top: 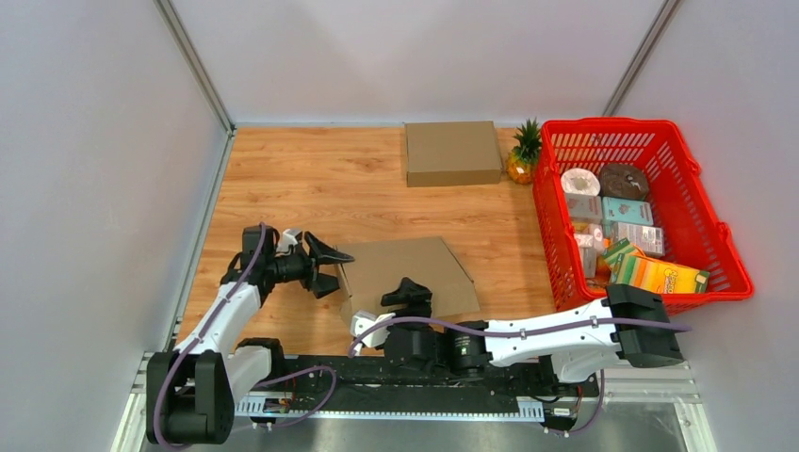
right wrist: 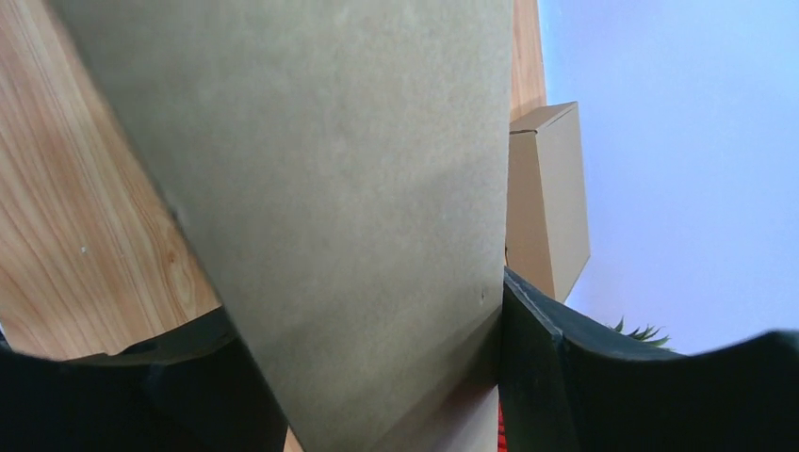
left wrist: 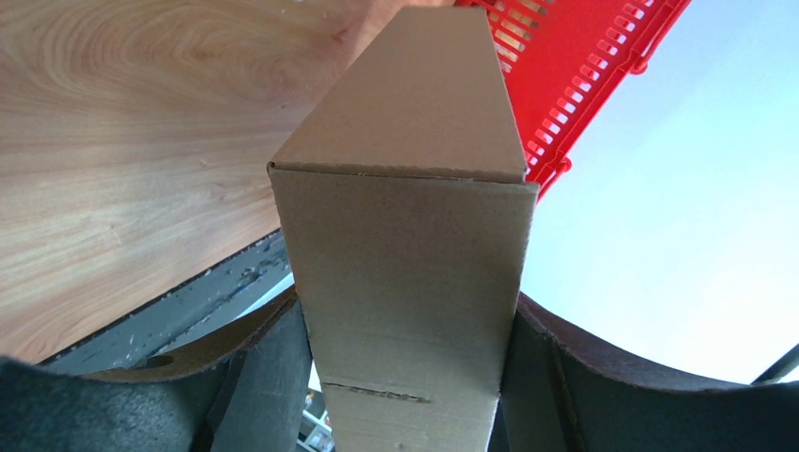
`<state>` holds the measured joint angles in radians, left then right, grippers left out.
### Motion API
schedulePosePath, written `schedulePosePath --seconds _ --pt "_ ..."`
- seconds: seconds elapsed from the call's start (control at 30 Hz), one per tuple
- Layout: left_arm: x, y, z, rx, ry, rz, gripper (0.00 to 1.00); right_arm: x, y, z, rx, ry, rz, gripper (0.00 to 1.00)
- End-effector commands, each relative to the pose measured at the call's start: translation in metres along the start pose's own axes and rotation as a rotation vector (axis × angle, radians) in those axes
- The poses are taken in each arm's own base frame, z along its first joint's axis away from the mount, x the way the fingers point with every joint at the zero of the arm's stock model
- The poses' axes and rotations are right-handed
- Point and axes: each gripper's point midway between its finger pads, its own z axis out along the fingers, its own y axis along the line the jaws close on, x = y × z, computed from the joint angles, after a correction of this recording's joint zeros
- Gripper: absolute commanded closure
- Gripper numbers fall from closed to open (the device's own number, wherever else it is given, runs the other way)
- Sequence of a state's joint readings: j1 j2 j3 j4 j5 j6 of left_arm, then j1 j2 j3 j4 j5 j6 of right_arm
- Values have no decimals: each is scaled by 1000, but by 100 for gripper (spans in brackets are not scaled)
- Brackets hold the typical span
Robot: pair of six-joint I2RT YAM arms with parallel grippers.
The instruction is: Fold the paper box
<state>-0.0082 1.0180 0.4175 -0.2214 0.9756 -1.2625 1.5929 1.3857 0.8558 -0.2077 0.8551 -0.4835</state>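
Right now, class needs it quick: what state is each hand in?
Left hand: opening at the left edge of the flat cardboard box.
Right hand: closing on the box's near edge.

Overhead view looks down; both wrist views press close against the cardboard sheet point(top: 405, 273).

I see a closed cardboard box point(top: 452, 153) at the far edge of my wooden counter point(top: 301, 179), a pineapple point(top: 523, 155) just beside it, touching the red basket point(top: 702, 202) on the right, which is packed with cartons and packets
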Motion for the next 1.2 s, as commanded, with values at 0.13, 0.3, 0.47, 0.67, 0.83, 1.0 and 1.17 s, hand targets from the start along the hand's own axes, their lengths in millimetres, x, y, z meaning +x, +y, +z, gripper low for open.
schedulePosePath --seconds 0.13,0.3,0.47,0.67,0.83,1.0,1.17 --pt "2 -9 -22 -2 -19 -30 26 -1 -30 -14 132 -19 14 48" --pt "-17 -5 -36 24 -108 -93 24 6 -37 -21 178 -19 6 54" --pt "-35 -28 -64 36 -295 36 24 11 -38 -26 122 25 58 54" --pt "-36 -63 -114 -141 -626 724 31 5 -33 -34 -367 91 365 53" --pt "12 -73 -95 65 -539 1023 38 8 -37 -36 -595 219 433 52" --pt "36 -75 -90 118 -478 1189 40 1 -31 -15 -703 334 437 52" --pt "30 -81 -86 31 -453 1275 43 13 -32 16 -638 453 458 49"
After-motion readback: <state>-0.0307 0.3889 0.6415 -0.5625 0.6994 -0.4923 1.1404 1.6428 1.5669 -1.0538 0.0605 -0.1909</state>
